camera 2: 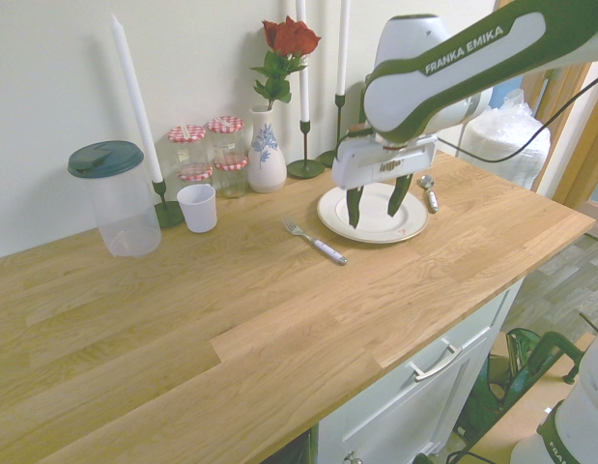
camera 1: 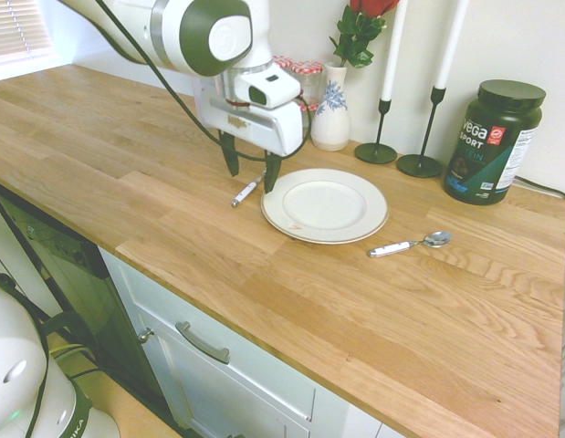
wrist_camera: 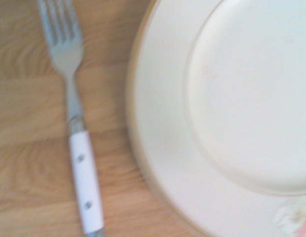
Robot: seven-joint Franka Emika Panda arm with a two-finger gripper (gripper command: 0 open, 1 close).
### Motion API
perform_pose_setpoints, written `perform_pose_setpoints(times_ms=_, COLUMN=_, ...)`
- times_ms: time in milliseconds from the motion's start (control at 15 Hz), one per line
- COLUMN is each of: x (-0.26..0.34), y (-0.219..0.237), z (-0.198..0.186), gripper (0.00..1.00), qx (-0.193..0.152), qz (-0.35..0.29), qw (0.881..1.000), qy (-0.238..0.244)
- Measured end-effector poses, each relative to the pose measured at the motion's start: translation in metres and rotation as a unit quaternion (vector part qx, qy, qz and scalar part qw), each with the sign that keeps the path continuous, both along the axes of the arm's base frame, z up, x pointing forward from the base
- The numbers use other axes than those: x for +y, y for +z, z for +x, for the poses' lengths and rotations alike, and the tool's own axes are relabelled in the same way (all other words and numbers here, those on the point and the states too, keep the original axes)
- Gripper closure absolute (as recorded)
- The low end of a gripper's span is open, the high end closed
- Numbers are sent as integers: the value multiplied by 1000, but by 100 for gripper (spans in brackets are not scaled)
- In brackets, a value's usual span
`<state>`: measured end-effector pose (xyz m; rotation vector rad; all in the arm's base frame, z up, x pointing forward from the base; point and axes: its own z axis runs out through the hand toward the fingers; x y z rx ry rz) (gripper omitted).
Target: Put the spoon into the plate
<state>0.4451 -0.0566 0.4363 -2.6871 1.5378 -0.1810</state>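
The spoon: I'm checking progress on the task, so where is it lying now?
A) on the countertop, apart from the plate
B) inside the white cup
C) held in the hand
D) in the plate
A: the spoon lies on the wooden countertop beside the plate, not touching it, and the open hand holds nothing.

Plate (wrist_camera: 162, 148) blurred, cut off (wrist view's edge).

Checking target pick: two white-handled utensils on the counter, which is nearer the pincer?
The fork, with tines, beside the plate right under the open pincer. The spoon lies across the plate, farther off.
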Motion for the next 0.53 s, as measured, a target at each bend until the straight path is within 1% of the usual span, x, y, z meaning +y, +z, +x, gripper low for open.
perform_pose_setpoints(times_ms=200, x=-82, y=11, z=-2, gripper=0, qx=-9, qz=-1, qw=996, qy=-86)
perform_pose_setpoints(times_ms=400, x=-158, y=-1, z=1, gripper=0, qx=2, qz=-2, qw=986, qy=-164)
perform_pose_setpoints(times_ms=533, x=-194, y=-15, z=5, gripper=0, qx=13, qz=-1, qw=981, qy=-196)
